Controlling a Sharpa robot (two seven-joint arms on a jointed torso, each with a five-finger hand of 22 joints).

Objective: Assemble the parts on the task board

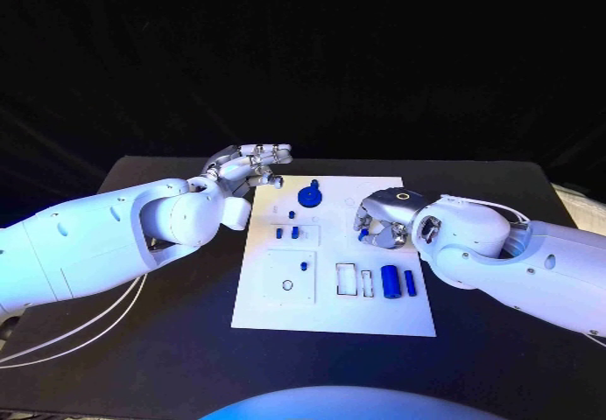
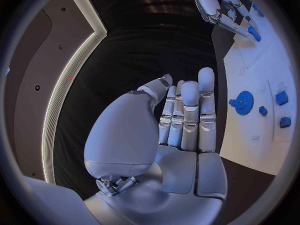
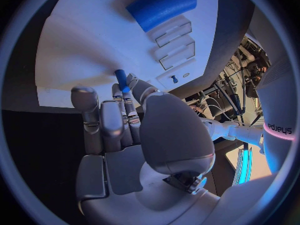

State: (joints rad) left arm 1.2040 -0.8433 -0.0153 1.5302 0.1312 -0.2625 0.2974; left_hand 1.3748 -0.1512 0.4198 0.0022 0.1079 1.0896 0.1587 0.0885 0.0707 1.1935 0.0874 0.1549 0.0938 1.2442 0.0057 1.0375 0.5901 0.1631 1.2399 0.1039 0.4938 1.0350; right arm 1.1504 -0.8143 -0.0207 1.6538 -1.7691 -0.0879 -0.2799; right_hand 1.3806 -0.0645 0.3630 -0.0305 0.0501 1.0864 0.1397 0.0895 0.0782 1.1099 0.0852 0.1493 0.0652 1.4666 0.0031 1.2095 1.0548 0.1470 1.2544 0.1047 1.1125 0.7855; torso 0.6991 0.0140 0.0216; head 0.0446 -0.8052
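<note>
The white task board (image 1: 331, 306) lies mid-table. My right hand (image 1: 383, 219) hovers over its right side and pinches a small blue peg (image 1: 363, 234) between thumb and fingers; the peg (image 3: 121, 80) points at the board (image 3: 81, 50). A blue gear (image 1: 313, 194) stands near the far edge. A thick blue cylinder (image 1: 389, 282) and a thinner one (image 1: 409, 281) lie beside two rectangular slots (image 1: 354, 279). Small blue pieces (image 1: 288, 233) sit in the left block. My left hand (image 1: 253, 162) floats past the board's far left corner, fingers stretched out (image 2: 187, 115), holding nothing.
The black table (image 1: 151, 350) surrounds the board, with its far edge just behind my left hand. White cables (image 1: 76, 337) trail from my left arm over the near left of the table. My right forearm (image 1: 531, 262) covers the table's right side.
</note>
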